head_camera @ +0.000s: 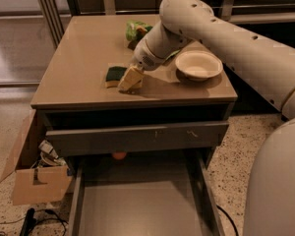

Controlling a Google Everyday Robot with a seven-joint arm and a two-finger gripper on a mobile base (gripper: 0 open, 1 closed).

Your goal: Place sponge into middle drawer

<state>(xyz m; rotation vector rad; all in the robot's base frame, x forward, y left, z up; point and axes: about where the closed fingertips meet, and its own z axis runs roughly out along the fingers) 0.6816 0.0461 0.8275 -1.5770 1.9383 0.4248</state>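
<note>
The sponge (115, 75), dark green on top with a pale yellow layer below, lies on the tan table top (83, 58) near its front edge. My gripper (130, 79) hangs low over the table, right beside the sponge's right end, touching or nearly touching it. The middle drawer (137, 208), a wide shallow grey tray, stands pulled out below the table front, with a small orange object showing at its back. My arm reaches in from the upper right.
A white bowl (198, 64) sits on the table to the right of the gripper. A green snack bag (136, 30) lies behind it. A grey drawer front (137, 137) is above the open tray, with a small orange object (119, 155) beneath it. A cardboard box (37, 181) stands on the floor at the left.
</note>
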